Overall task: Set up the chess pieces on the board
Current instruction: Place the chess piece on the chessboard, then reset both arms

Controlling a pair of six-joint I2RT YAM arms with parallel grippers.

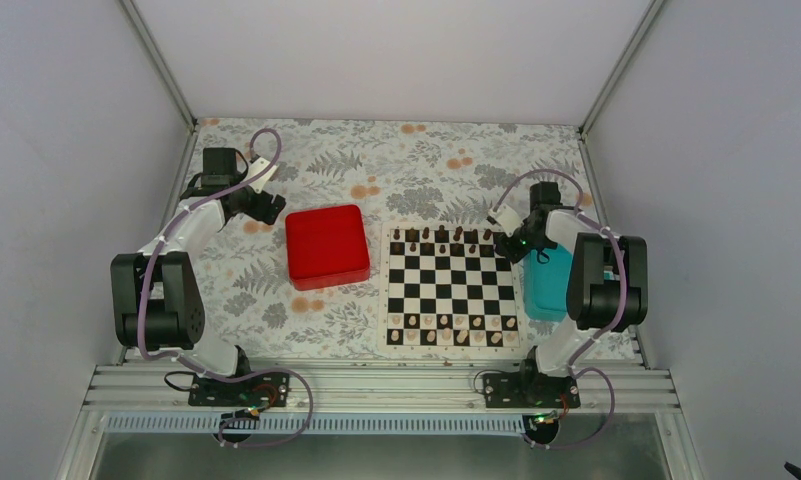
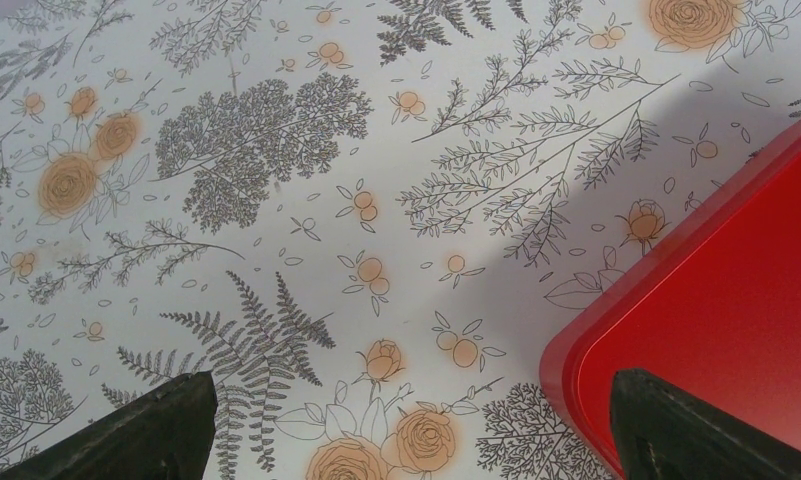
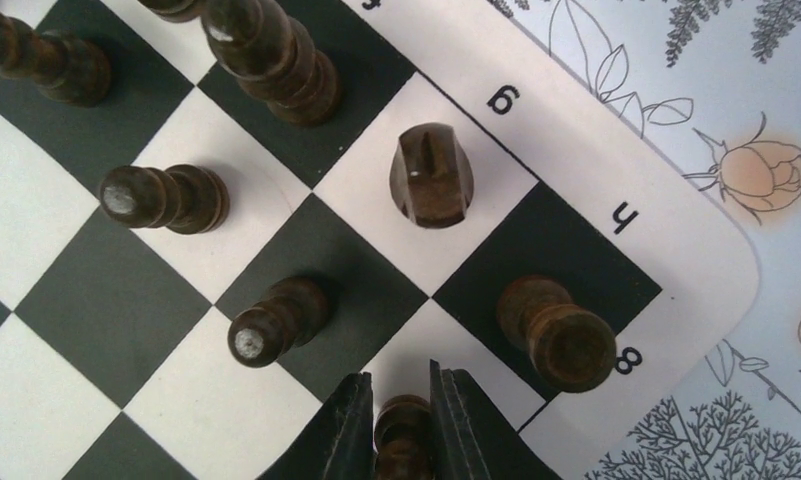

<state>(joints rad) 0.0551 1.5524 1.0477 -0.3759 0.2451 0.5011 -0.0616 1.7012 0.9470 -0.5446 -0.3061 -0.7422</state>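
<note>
1. A flat square chessboard of black and white squares with a pale border lies right of centre on the floral-printed table cover. Its near edge runs close to the metal rail.
2. Small dark brown chess pieces line the board's far edge and pale tan pieces fill its two near rows. The middle ranks are bare squares.
3. The right gripper sits at the board's far right corner. In the wrist view its fingers are opening around one dark brown piece, over the white square next to the corner.
4. In that view a round-topped dark piece stands on the black corner square by the printed 8. A slotted dark piece occupies the white square by the g, and only the pale border lies beyond them.
5. A teal tray lies just beside the board's right edge, under the right arm.
6. A glossy red square tray sits left of the board, with a narrow strip of cover between them.
7. The left gripper hangs released, fingers wide apart, above bare cover. One fingertip overlaps the red tray's rim, with open cover to the other side.
</note>
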